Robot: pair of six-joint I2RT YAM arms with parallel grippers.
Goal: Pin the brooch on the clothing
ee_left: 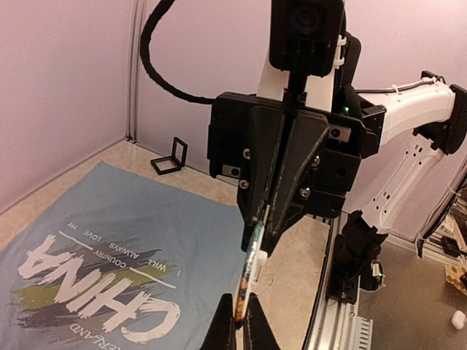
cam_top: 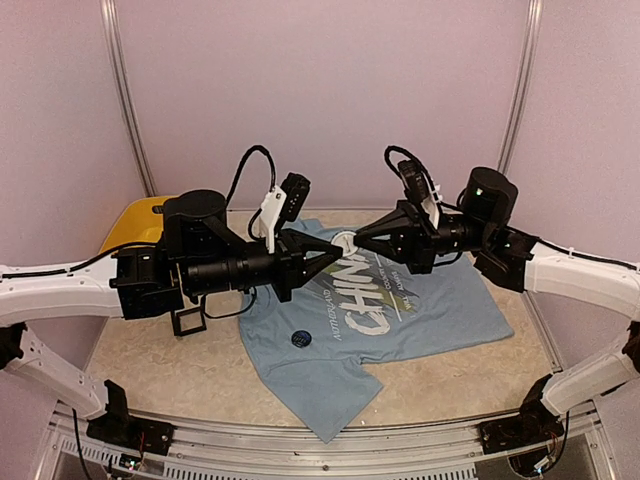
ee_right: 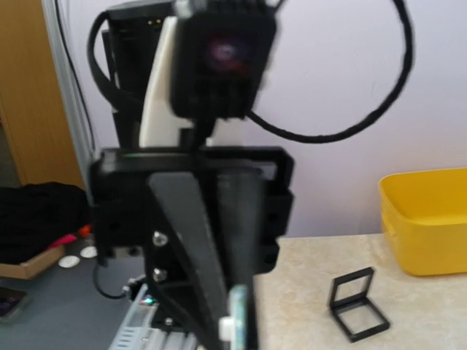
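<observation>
The brooch (cam_top: pixel 344 241), a thin round disc with a white back, hangs in mid-air over the clothing (cam_top: pixel 300 375), a light blue T-shirt with white "CHINA" lettering spread flat on the table. My left gripper (cam_top: pixel 337 246) and right gripper (cam_top: pixel 353 240) meet tip to tip, each shut on an opposite edge of the disc. In the left wrist view the brooch (ee_left: pixel 252 273) shows edge-on, its lower rim between my left gripper (ee_left: pixel 244 324) and its upper rim in the right gripper (ee_left: pixel 265 227). The right wrist view shows the brooch (ee_right: pixel 238 321) edge-on at the bottom.
A small dark round piece (cam_top: pixel 300 339) lies on the shirt's lower left part. A black hinged frame (cam_top: pixel 190 322) stands left of the shirt, under the left arm. A yellow bin (cam_top: pixel 135 222) sits at the back left corner. Pale walls enclose the table.
</observation>
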